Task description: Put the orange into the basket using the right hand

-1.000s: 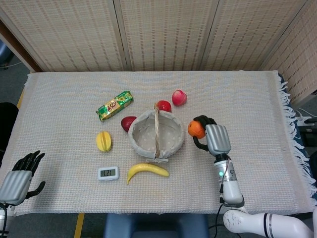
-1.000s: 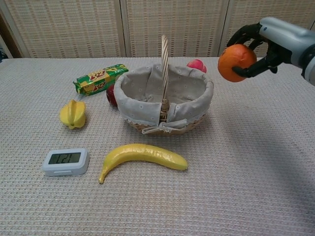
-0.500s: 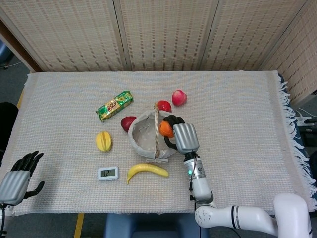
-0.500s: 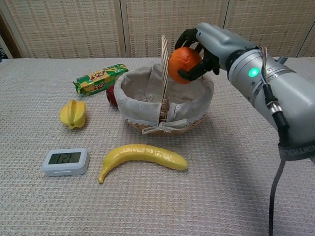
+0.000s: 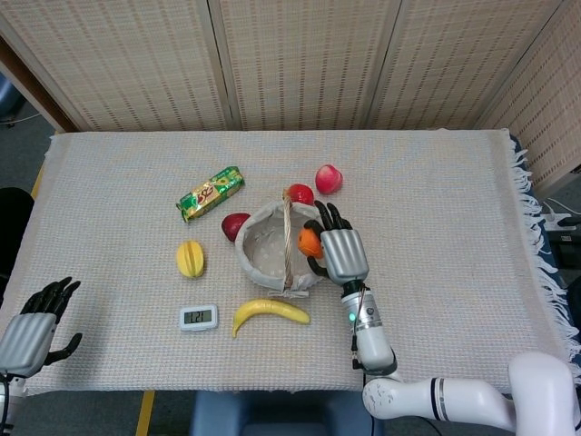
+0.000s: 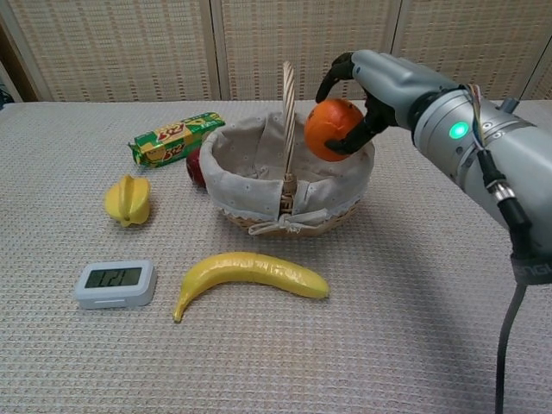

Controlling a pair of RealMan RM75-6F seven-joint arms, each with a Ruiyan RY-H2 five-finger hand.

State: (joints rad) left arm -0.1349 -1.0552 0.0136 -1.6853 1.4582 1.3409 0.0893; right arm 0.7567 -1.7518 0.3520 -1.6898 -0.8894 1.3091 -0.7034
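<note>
The orange (image 5: 310, 242) (image 6: 334, 129) hangs just inside the right rim of the cloth-lined wicker basket (image 5: 259, 218) (image 6: 233, 142), beside its upright handle (image 6: 287, 112). My right hand (image 5: 340, 254) (image 6: 388, 82) is over the basket's right side and still holds the orange. Its thumb lies against the fruit's lower right, while the other fingers arch loosely above it. My left hand (image 5: 36, 322) hovers over the table's front left corner, fingers apart and holding nothing.
A banana (image 5: 270, 313) lies in front of the basket, with a small timer (image 5: 198, 317) to its left. A starfruit (image 5: 190, 259), a green snack packet (image 5: 210, 193) and three red fruits (image 5: 329, 178) (image 5: 300, 193) (image 5: 234, 225) lie around the basket.
My right hand carried the orange leftward from beside the basket to over its right side. In the last half second it sank a little and its fingers uncurled from the top of the fruit.
</note>
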